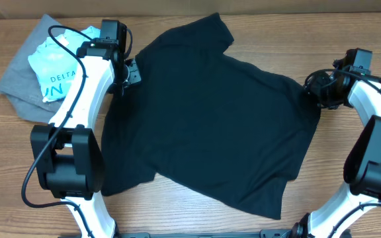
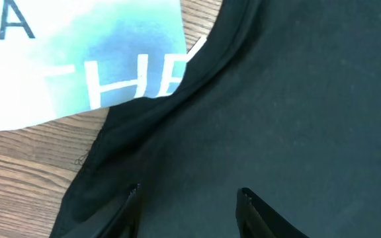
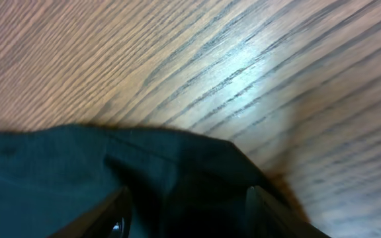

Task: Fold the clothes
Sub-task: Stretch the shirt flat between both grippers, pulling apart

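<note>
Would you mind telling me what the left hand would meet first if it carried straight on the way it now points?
The left hand would most likely meet the black T-shirt first, since its fabric lies right ahead of it. The light blue T-shirt lies beyond.

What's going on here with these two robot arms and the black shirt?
Two robot arms are working on a black T-shirt spread out, not yet folded, on the wooden table. The left gripper sits at one side edge of the shirt and the right gripper at the opposite edge, both with jaws apart over the fabric, neither visibly clamping it. A light blue T-shirt lies on a grey garment beside the left arm.
</note>
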Controlling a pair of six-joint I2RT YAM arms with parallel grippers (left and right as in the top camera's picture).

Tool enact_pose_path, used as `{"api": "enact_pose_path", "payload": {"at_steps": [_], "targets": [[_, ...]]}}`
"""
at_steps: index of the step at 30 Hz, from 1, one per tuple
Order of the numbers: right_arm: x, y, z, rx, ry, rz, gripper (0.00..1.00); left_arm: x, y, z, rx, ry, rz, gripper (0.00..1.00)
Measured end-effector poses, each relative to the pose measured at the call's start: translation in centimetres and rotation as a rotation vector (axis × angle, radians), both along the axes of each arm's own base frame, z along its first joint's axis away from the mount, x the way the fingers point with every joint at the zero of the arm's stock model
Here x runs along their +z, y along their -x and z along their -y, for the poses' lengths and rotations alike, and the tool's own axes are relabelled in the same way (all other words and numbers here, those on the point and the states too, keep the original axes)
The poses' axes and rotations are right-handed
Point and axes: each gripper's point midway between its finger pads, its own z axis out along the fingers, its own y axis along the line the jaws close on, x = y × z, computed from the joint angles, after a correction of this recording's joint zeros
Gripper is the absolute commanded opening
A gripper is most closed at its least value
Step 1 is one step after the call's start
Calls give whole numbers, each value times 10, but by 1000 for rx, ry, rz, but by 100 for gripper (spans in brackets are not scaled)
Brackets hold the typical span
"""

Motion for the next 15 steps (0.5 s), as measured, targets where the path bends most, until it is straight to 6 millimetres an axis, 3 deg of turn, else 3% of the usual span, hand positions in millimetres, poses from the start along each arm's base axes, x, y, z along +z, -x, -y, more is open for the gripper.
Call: {"api": "enact_pose_path", "payload": {"at_steps": [1,2,8,12,13,14,15], "targets": [[-3,-2,0,-5,-7,4,10,0,0,1,-2,0,0,49],[-6,-4,0,-16,-15,4,4,0,0,3,-6,0,-1,49],[-7,-9,7,-55,-35,11,4,-1,5,12,-49,-5,-18,49],[22,-25,48,-127,-15,91,4,-2,7,13,-55,-7,-23,49],[32,-29,62,-151,-6,119,6,-2,7,13,-55,-6,-23,49],[41,-33,73,-168,1,142,37,-2,7,13,-55,-6,-23,49],[50,-36,85,-185,12,170,51,-2,7,13,-55,-6,-23,49]]}}
